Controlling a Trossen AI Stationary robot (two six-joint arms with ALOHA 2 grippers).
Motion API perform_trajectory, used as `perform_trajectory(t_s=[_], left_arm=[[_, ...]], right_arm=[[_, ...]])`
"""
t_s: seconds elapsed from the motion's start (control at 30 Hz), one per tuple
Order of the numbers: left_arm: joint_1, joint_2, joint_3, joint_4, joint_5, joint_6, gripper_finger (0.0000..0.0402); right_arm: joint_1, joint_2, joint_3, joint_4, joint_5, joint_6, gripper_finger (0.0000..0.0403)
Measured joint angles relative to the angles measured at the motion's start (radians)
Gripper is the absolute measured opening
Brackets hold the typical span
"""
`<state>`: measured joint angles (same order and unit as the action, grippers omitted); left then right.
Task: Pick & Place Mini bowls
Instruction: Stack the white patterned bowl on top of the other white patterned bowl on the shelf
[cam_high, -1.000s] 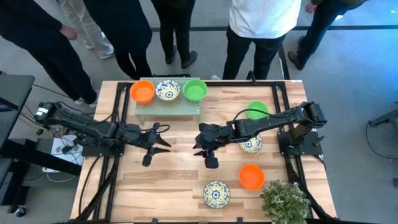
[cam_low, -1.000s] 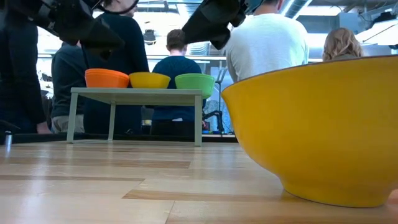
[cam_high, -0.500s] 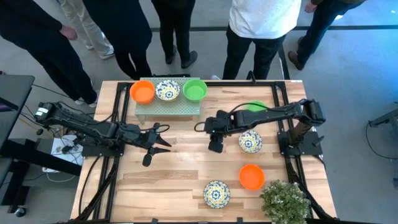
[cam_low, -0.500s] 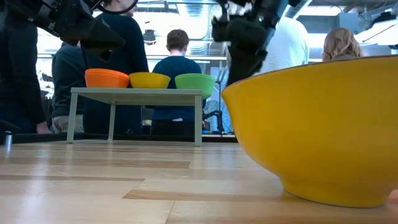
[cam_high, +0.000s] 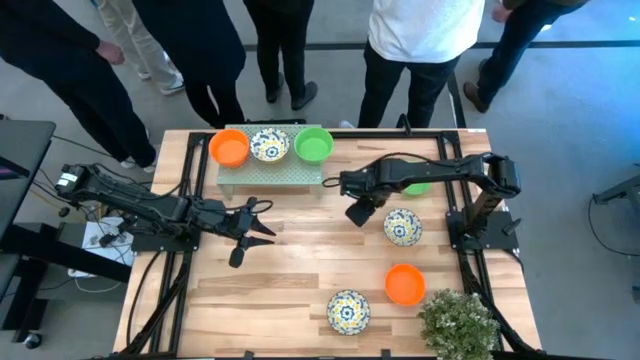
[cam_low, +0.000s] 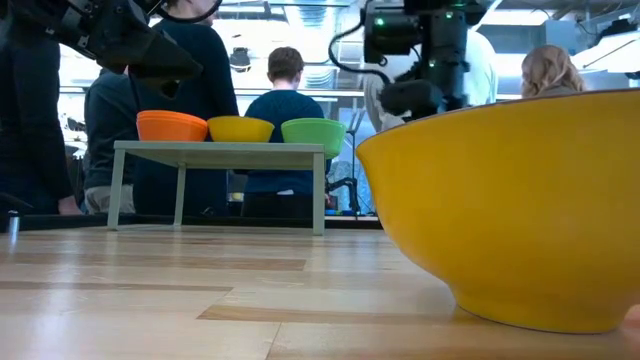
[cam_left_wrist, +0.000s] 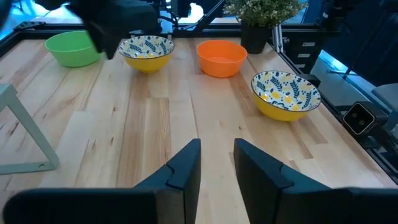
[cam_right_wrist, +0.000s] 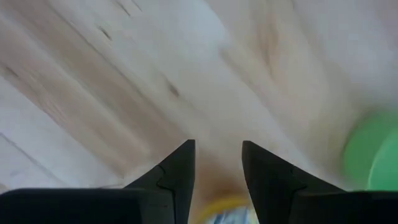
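Dark left gripper (cam_high: 250, 228) waits over left table half, fingers parted, nothing held. Pale green raised shelf (cam_high: 270, 170) carries orange-red, floral, green mini bowls. Dark right gripper (cam_high: 356, 213) hangs mid-table, fingers apart, empty, just beside floral white bowl (cam_high: 402, 227); plain green bowl (cam_high: 415, 180) behind arm. Advice: centre over one rim, descend straight, close on wall. Left wrist view shows loose bowls' sides; low view shows shelf bowls level.
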<state>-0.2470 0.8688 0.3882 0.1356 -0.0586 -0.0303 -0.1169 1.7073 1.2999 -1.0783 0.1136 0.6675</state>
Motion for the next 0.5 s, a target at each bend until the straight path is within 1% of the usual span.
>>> perform_trajectory(t_s=[0.1,0.2,0.3,0.5], left_arm=[[0.000,0.000,0.000,0.000,0.000,-0.001,0.0097],[0.000,0.000,0.000,0.000,0.000,-0.003,0.0097],[0.000,0.000,0.000,0.000,0.000,-0.005,0.0097],[0.000,0.000,0.000,0.000,0.000,-0.005,0.0097]], right_arm=[[0.017,0.000,0.000,-0.092,-0.050,0.200,0.0127],[0.053,0.000,0.000,-0.152,-0.059,0.357,0.0127],[0.099,0.000,0.000,-0.182,-0.063,0.428,0.0127],[0.200,0.000,0.000,-0.153,-0.060,0.571,0.0127]])
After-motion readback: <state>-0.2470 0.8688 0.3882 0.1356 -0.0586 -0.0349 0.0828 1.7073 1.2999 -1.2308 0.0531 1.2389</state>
